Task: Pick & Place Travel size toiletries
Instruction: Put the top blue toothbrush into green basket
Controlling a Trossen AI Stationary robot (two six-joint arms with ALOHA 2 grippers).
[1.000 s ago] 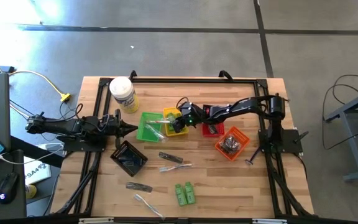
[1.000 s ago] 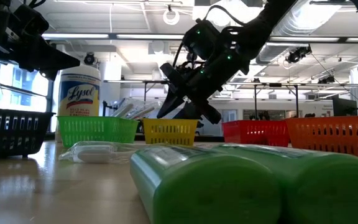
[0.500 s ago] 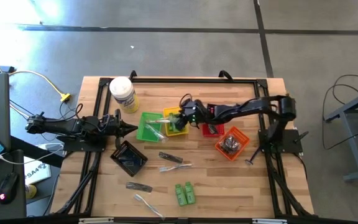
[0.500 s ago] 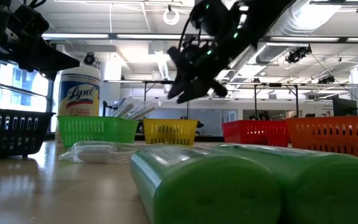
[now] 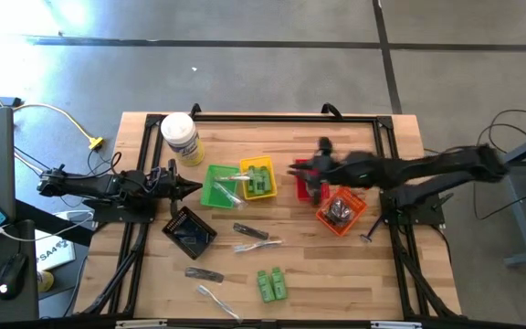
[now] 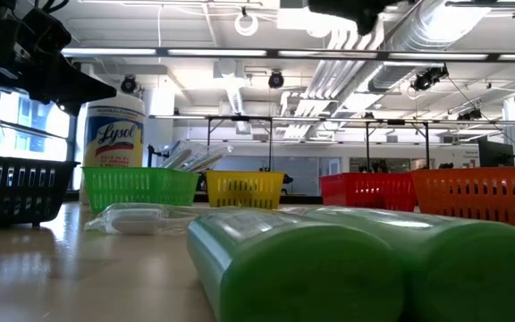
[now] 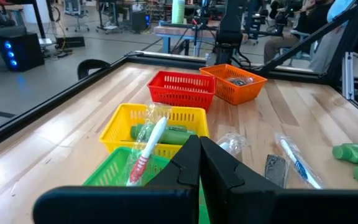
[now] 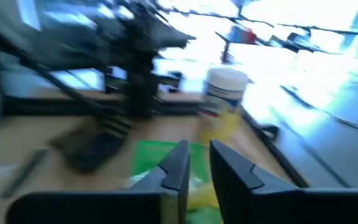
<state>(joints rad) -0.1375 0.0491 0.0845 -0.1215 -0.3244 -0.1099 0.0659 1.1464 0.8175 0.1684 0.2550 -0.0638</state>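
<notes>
Across the whole table (image 5: 354,265), bare wood lies open at the near right corner and along the far strip beside the white jar (image 5: 180,137). A black frame rail (image 5: 286,116) hems in the far edge. The baskets sit in a middle row: green basket (image 5: 219,185), yellow basket (image 5: 258,176), red basket (image 5: 313,189) and orange basket (image 5: 341,210), with the black basket (image 5: 190,231) nearer.

Loose toiletries lie toward the near edge: two green bottles (image 5: 272,283), dark pieces (image 5: 250,231) and clear-wrapped sticks (image 5: 217,300). Two more green bottles lie inside the yellow basket.

My right gripper (image 8: 199,168) hangs above the red basket, fingers (image 8: 178,167) narrowly apart with nothing between them. My left gripper (image 7: 199,158) waits beside the green basket, fingers pressed together, empty.
</notes>
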